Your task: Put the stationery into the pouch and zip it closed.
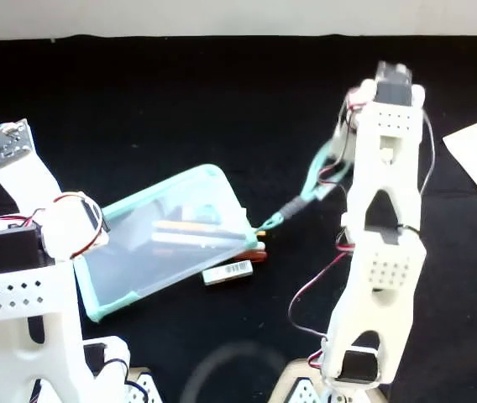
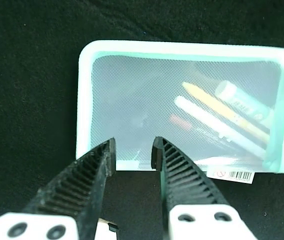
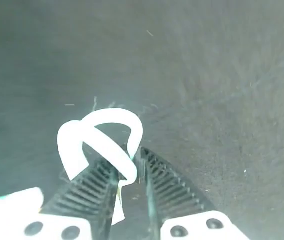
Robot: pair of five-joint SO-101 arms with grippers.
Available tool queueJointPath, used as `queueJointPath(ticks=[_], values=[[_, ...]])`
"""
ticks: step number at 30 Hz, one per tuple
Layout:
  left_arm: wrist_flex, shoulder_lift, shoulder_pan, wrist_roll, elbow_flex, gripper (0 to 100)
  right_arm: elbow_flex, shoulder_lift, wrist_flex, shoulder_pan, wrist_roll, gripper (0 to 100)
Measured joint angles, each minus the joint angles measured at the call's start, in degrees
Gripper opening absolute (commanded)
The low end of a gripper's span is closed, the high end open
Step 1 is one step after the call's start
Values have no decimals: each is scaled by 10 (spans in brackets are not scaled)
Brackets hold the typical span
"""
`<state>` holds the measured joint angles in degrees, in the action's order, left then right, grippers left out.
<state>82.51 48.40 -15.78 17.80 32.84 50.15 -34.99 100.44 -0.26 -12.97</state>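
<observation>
**On the black table (image 1: 180, 101), the pouch (image 1: 163, 243) is lying flat**

I am holding my left gripper (image 2: 133, 152) over one long edge, jaws parted around nothing. My right gripper (image 3: 136, 158) is pinching its pull loop (image 3: 113, 115). Pens (image 2: 217, 115) are lying under the pouch, a barcoded stick (image 1: 228, 271) just outside.

The pouch (image 2: 147, 105) is see-through mesh with smooth mint trim, its pull loop (image 3: 112, 114) a smooth band; the tabletop (image 1: 180, 101) wears matt black, fuzzy cloth; the left gripper (image 2: 133, 152) is ribbed black plastic
</observation>
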Motion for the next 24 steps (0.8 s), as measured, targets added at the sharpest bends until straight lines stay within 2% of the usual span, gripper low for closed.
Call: queueJointPath(ticks=[8, 16, 24], values=[[0, 0, 0, 0, 0, 137, 0, 188, 0, -16, 25, 7], [0, 0, 0, 0, 0, 137, 1, 356, 0, -91, 101, 7], [0, 0, 0, 0, 0, 139, 7, 449, 1, -144, 120, 7]])
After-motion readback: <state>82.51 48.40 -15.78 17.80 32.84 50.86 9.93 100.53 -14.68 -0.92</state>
